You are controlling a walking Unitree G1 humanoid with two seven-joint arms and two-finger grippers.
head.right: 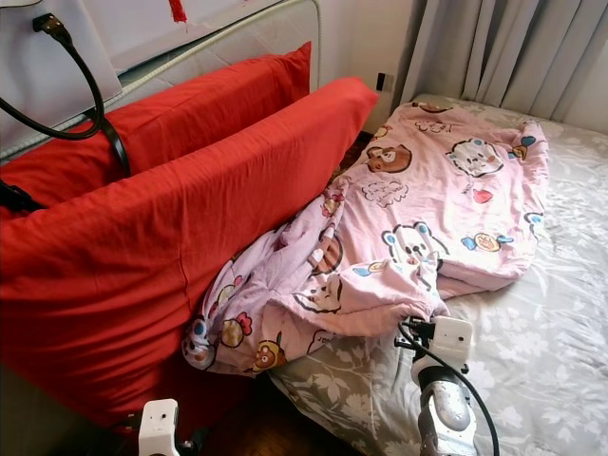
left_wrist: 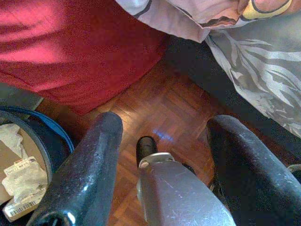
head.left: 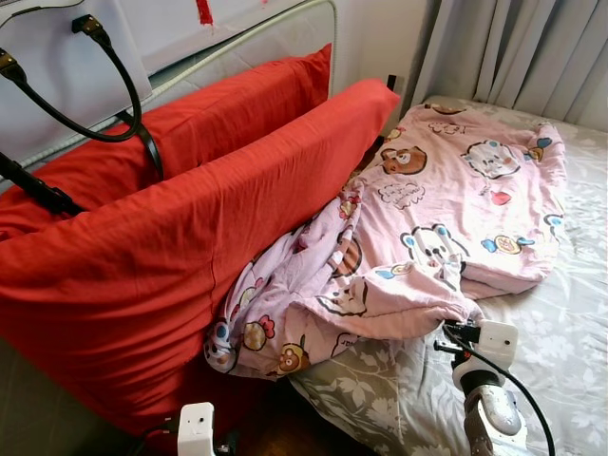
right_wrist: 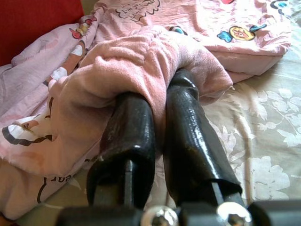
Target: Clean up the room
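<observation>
Right pincer [right_wrist: 157, 136]: clamped on the near edge of the pink quilt [head.left: 446, 204], lower centre of frame.
Left pincer [left_wrist: 164, 165]: spread wide above the wood floor [left_wrist: 155, 108].
Your move: pull slowly, low across the bed [head.left: 570, 351]; thin fabric may slip.
Textures: soft fleecy quilt, 1 large red folded mattress.

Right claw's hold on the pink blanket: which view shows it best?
The right wrist view: both fingers pinch a fold of the pink blanket. The eye views show the right claw at the blanket's near edge, with the fingers themselves hidden.
</observation>
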